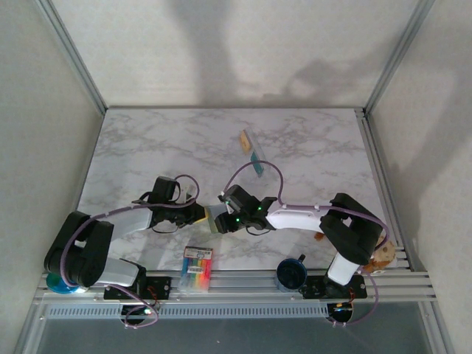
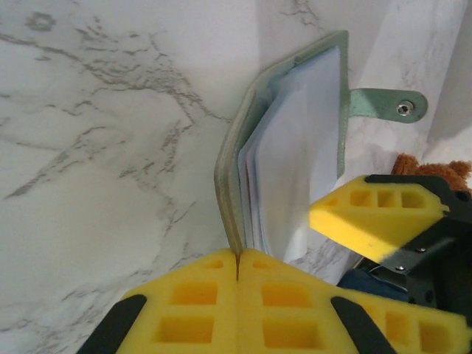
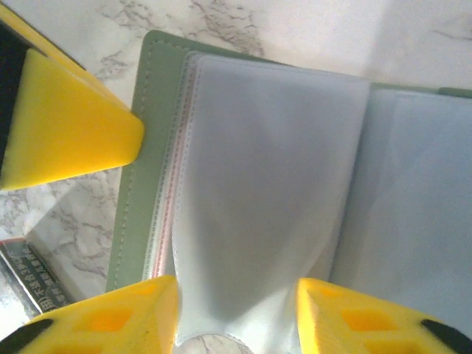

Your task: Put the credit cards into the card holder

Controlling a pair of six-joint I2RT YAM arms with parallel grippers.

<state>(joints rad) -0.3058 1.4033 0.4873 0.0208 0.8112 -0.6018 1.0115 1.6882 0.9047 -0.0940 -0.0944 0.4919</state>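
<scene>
The card holder (image 1: 216, 220) is open between both claws, near the 6 o'clock edge of the bench (image 1: 147, 147). The left claw (image 2: 237, 259) reaches in from 9 o'clock and is pressed tight on the edge of the green cover. The right claw (image 3: 236, 317), from 3 o'clock, stands half wide around a pale inner sleeve; whether it squeezes the sleeve I cannot tell. A tan-gold credit card (image 1: 245, 140) and a teal-blue credit card (image 1: 257, 168) lie flat at 1 o'clock from the holder, well apart from it.
</scene>
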